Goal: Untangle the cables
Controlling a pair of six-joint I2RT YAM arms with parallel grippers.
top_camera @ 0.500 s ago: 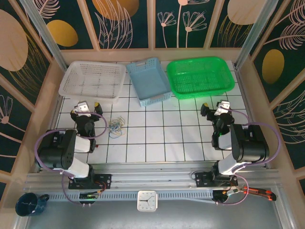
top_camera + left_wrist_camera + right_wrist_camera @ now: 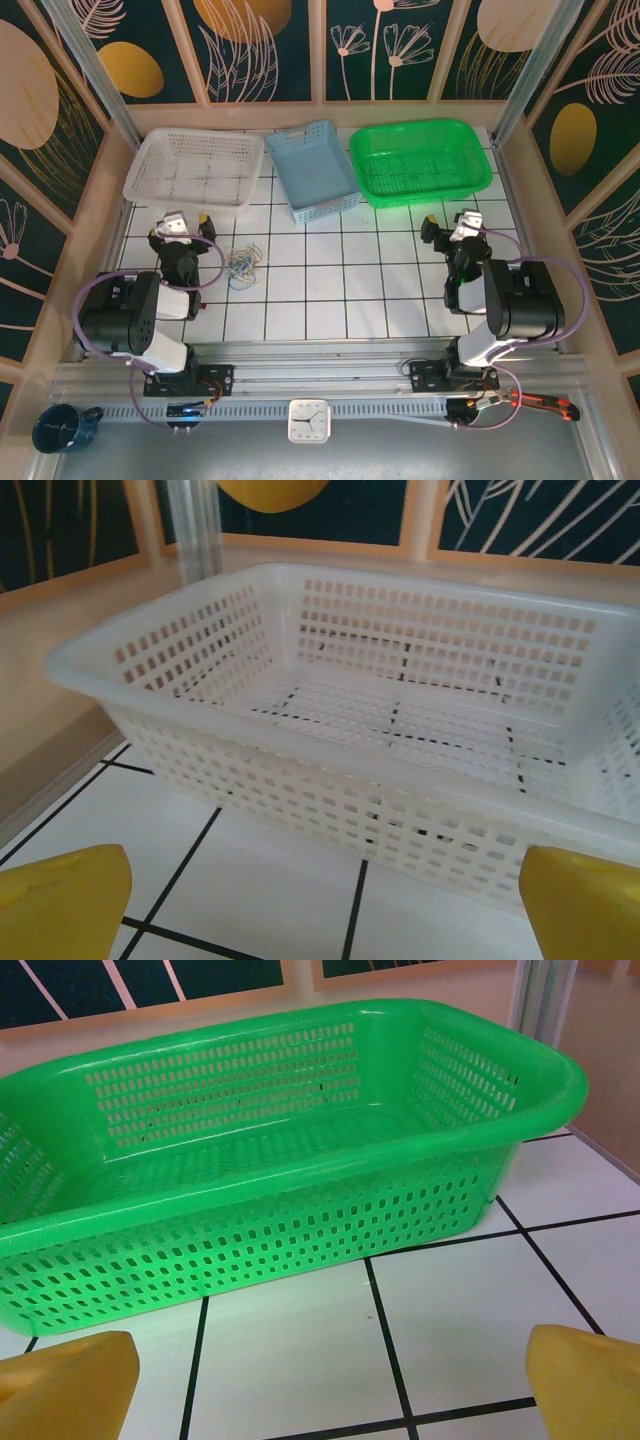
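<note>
The cables lie as a small tangle of blue, beige and white loops on the tiled table, just right of my left arm. My left gripper stands open a short way to their left, pointing at the white basket; its yellow fingertips frame bare tile. On the right side of the table my right gripper is open too, far from the cables, facing the green basket, with nothing between its yellow fingertips.
Along the back stand a white basket, a blue basket and a green basket. Wooden walls enclose the table. On the front rail sit a clock, a dark mug and an orange-handled tool.
</note>
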